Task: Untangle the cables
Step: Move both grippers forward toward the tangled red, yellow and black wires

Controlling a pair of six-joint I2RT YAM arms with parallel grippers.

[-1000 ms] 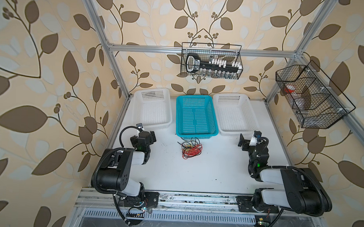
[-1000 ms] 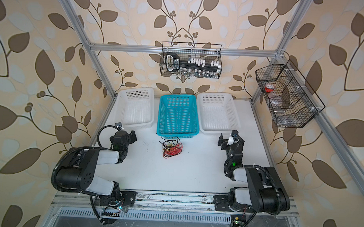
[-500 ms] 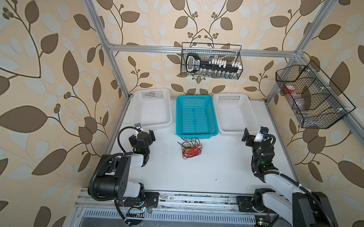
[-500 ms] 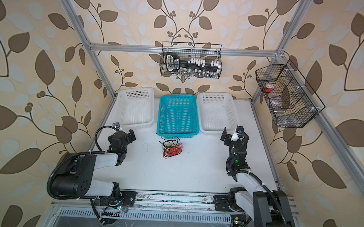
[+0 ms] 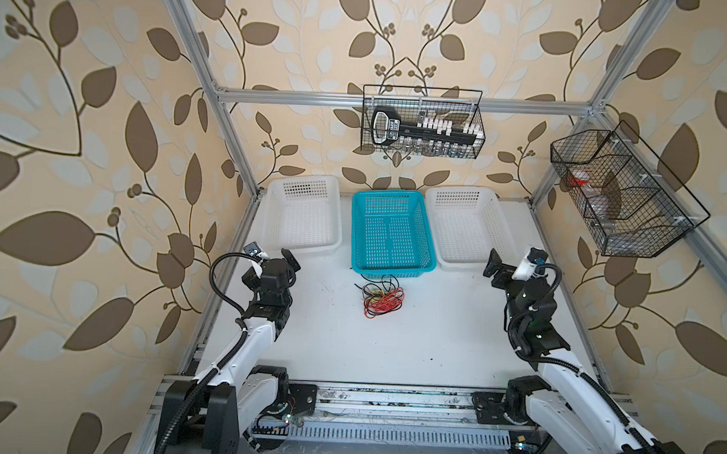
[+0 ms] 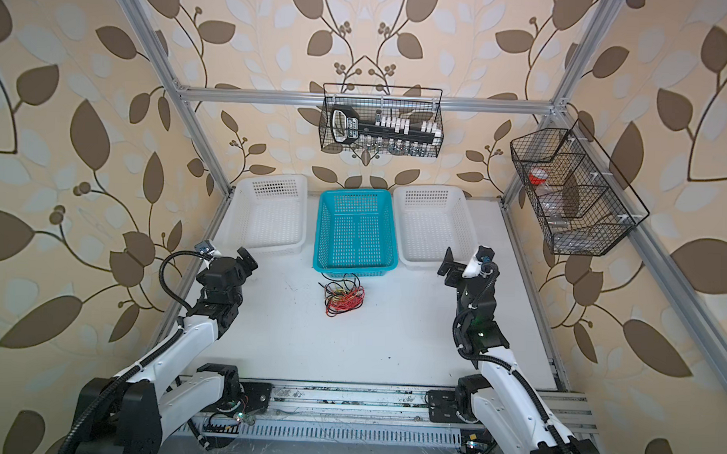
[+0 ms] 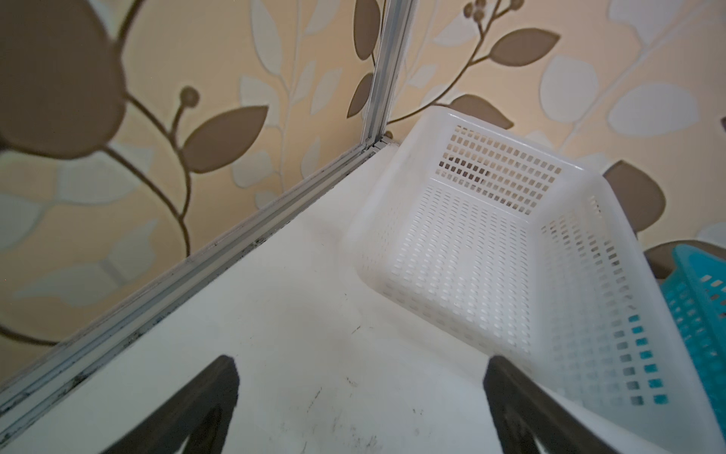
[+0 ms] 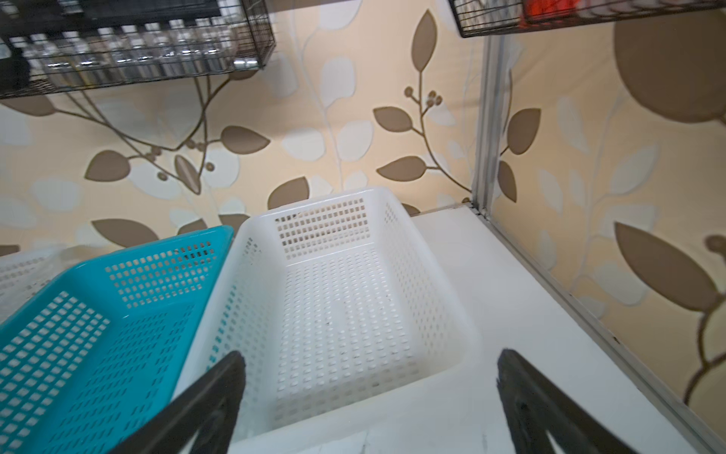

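The cables (image 5: 382, 297) (image 6: 344, 298) lie in one small tangle of red, yellow and black wires on the white table, just in front of the teal basket (image 5: 390, 194) (image 6: 357, 192). No gripper touches them. In both top views my left gripper (image 5: 289, 259) (image 6: 246, 259) hangs open well to the left of the tangle, facing the left white basket. My right gripper (image 5: 506, 267) (image 6: 456, 265) hangs open far to the right. In the wrist views both grippers (image 7: 361, 373) (image 8: 371, 369) stand wide with nothing between the fingers, and the cables are out of view there.
Two white baskets (image 5: 303, 179) (image 5: 463, 190) flank the teal one along the back wall. A wire rack (image 5: 421, 122) hangs on the back wall and another (image 5: 621, 195) on the right wall. Aluminium frame rails (image 7: 196, 259) border the table.
Both arms have unfolded and risen from a low tucked pose, carrying the grippers up and toward the baskets. The cables have not moved.
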